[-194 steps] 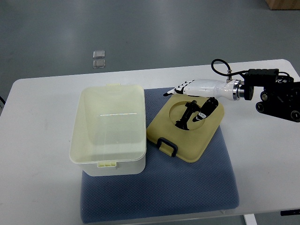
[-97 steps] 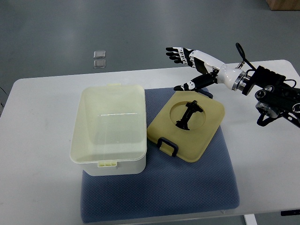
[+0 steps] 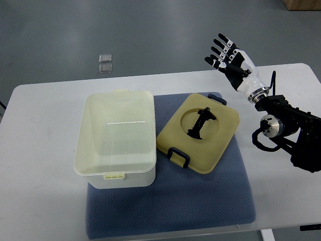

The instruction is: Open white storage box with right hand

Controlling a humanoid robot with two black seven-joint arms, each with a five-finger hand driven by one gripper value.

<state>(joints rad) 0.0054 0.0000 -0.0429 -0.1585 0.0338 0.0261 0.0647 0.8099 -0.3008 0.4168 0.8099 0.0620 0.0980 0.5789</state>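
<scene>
The white storage box (image 3: 116, 138) stands open on the left part of a blue mat (image 3: 200, 201), its inside bare. Its cream lid (image 3: 200, 133) lies flat on the mat to the right of it, with a black handle in a round recess and a black latch at its near edge. My right hand (image 3: 228, 55) is raised above the table's far right edge, well clear of the lid, fingers spread and holding nothing. Its arm (image 3: 281, 125) comes in from the right. The left arm does not show.
The mat lies on a white table (image 3: 40, 201) over a grey floor. Two small clear squares (image 3: 105, 63) lie on the floor beyond the table's far edge.
My right hand has risen up and to the right, turning its fingers upward. The lid now lies flat and still.
</scene>
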